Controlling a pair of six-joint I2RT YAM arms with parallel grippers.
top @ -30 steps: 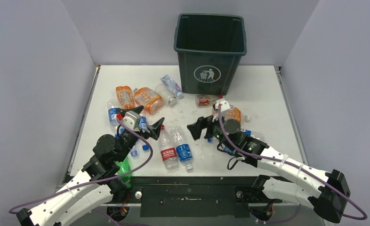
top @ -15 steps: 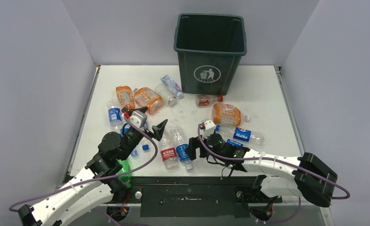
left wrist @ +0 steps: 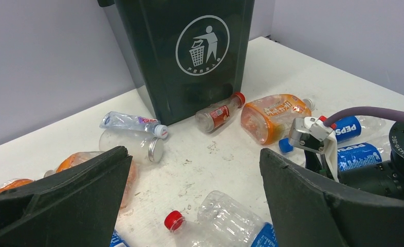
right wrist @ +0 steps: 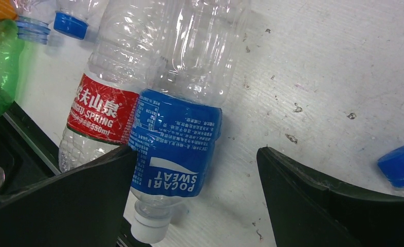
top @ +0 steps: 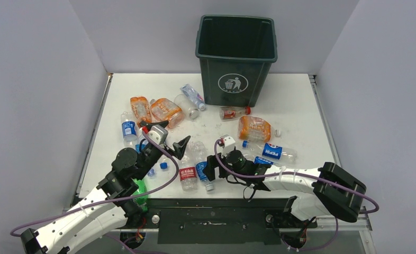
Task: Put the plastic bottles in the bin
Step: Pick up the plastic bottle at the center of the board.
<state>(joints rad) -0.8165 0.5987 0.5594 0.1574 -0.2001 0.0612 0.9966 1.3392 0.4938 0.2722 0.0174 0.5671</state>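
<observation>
White tabletop (top: 293,98): left gripper (top: 168,134) gapes empty, right gripper (right wrist: 196,150) wide over blue-labelled bottle (right wrist: 177,128).

The bin (top: 236,53) stands at the far middle of the surface (top: 301,100). One bottle (top: 232,112) lies just before it. A left cluster (top: 163,111) lies beside its left corner, a right group (top: 254,128) nearer, and a near pair (top: 187,174) side by side at the front edge, between the arms.
</observation>
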